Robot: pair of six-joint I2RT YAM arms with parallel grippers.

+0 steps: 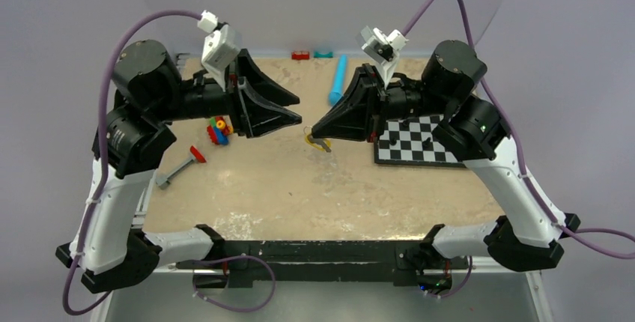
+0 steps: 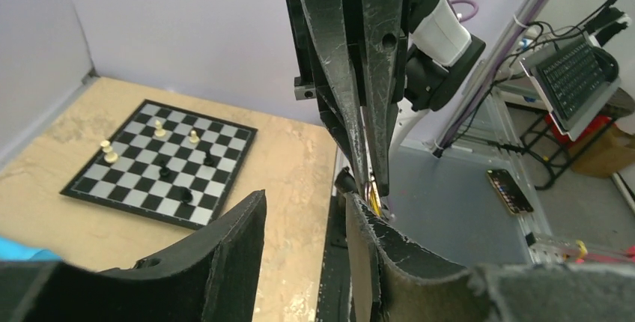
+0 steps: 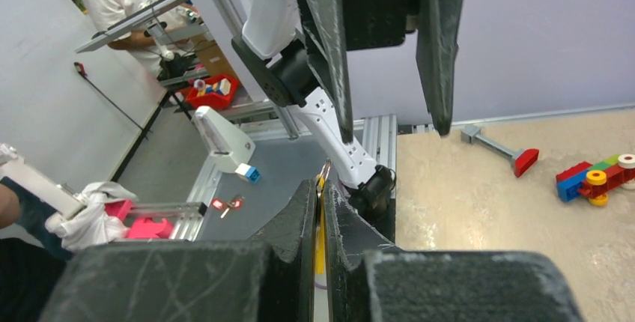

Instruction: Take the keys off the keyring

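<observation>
The jaws of the right gripper (image 3: 320, 187) are pressing together on the yellow key (image 3: 320, 236), whose long axis seems to be running along the fingers, while the keyring (image 3: 325, 166) is sticking out just past their tips toward the left arm. The left gripper (image 1: 299, 110) is hovering tip to tip with them above the surface (image 1: 299, 195), jaws spread, the pinched key sitting nearer one finger than mid-gap, so a small sideways shift likely comes before closing on the ring. No container is showing nearby; a chessboard (image 1: 415, 138) beyond the right jaws is carrying a few pieces.
</observation>
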